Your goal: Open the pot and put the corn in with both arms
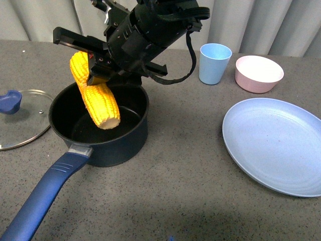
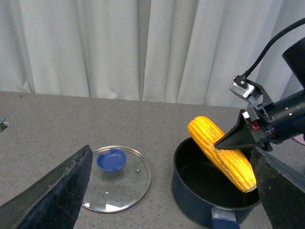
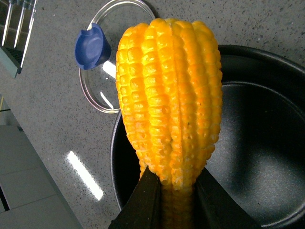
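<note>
- Pot (image 1: 115, 145) nearest, on desk (image 1: 175, 191), uncovered, long blue handle (image 1: 45, 193) pointing toward front camera.
- Corn (image 1: 100, 103) tilted over pot, lower end dipping below rim; contact with pot floor not discernible.
- Right pincer (image 1: 98, 70) clamped on upper part of corn.
- Left pincer (image 2: 170, 148) spread wide, holding nothing, facing lid and pot.
- Glass lid (image 1: 25, 125) flat on desk just beside pot, blue knob (image 1: 10, 100) up.
- Light blue cup (image 1: 214, 63), pink bowl (image 1: 259, 74) and blue plate (image 1: 276, 145) well apart from pot, to its right.
</note>
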You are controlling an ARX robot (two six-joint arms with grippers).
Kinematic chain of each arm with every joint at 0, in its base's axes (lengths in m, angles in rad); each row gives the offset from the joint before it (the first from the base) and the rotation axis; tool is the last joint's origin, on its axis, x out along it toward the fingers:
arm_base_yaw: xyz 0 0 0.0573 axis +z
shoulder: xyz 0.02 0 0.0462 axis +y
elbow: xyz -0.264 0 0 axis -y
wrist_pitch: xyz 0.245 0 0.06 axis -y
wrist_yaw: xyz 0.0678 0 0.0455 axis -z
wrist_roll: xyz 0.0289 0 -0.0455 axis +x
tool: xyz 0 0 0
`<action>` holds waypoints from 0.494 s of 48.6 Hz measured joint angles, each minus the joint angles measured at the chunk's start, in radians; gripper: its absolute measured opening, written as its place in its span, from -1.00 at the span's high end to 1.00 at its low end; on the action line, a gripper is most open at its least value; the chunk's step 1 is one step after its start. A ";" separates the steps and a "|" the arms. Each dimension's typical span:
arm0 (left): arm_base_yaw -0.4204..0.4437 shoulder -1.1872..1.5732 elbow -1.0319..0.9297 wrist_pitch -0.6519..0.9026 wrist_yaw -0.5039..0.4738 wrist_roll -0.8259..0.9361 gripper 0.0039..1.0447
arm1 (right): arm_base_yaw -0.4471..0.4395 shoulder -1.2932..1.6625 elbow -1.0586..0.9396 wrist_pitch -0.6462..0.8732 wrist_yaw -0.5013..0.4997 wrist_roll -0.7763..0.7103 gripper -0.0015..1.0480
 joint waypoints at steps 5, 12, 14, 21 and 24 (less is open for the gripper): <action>0.000 0.000 0.000 0.000 0.000 0.000 -0.88 | 0.005 0.023 0.019 -0.010 0.003 0.006 0.79; 0.000 0.000 0.000 0.000 0.000 0.000 -0.88 | 0.010 0.031 0.024 -0.017 0.009 0.013 0.79; 0.000 0.000 0.000 0.000 0.000 0.000 -0.88 | 0.011 0.031 0.024 -0.018 0.010 0.013 0.79; 0.000 0.000 0.000 0.000 0.000 0.000 -0.88 | 0.011 0.031 0.024 -0.031 0.024 0.009 0.52; 0.000 0.000 0.000 0.000 0.000 0.000 -0.88 | 0.010 0.031 0.024 -0.031 0.025 0.010 0.29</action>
